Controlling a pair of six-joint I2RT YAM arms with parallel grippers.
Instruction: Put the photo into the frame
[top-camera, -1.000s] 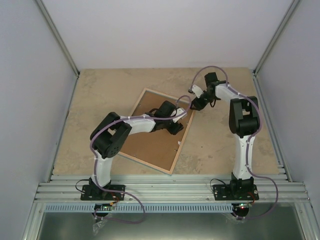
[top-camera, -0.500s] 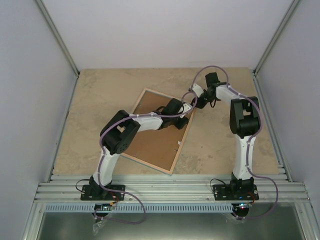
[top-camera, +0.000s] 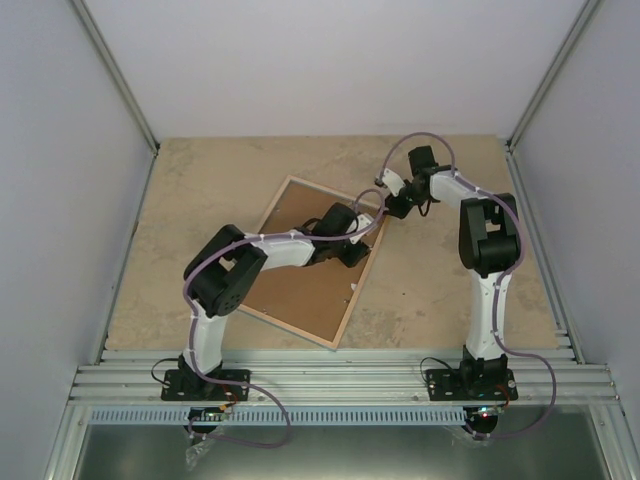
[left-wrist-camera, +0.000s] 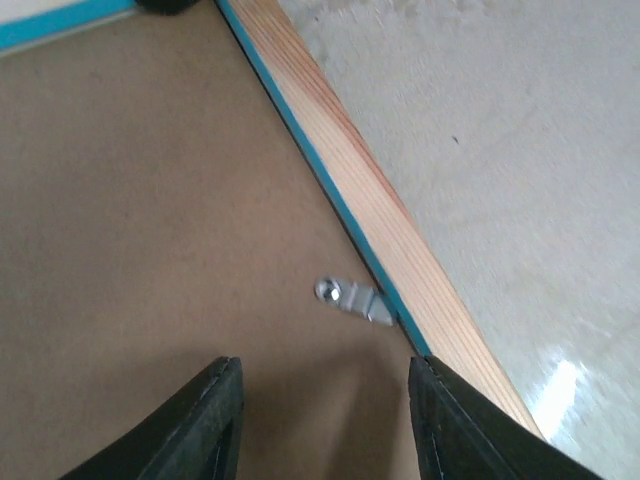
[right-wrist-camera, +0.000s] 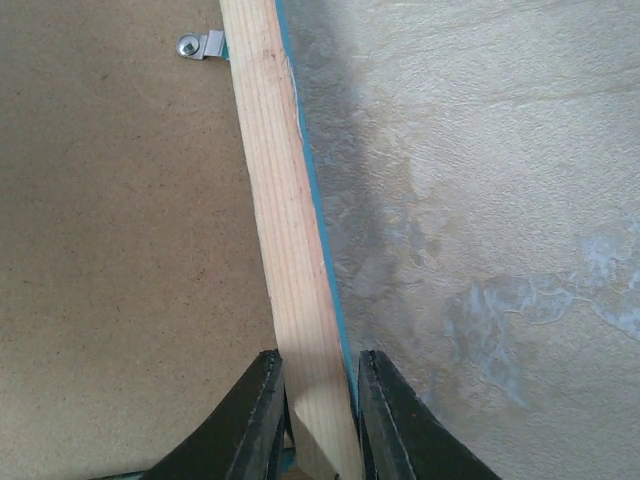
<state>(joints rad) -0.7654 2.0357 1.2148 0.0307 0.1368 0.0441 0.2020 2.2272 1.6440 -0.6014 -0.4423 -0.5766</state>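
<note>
Frame (right-wrist-camera: 275, 200), one only, lay face down on the tabletop (right-wrist-camera: 480, 200), its light wood back upward, with a single brown backing board (left-wrist-camera: 150, 200) seated inside it. No photo showed anywhere; whether it sat beneath the board could not be told, though the closed-up back suggested the task was late, with perhaps only fastening left. One metal clip (left-wrist-camera: 352, 298) reached from the rail onto the board in each wrist view; whether these were the same clip was unclear. Of the two arms, the right end effector (right-wrist-camera: 318, 358) pinched the frame's wooden rail, a finger on either side, while the left end effector (left-wrist-camera: 322, 370) hovered spread over the board near the clip, gripping nothing
</note>
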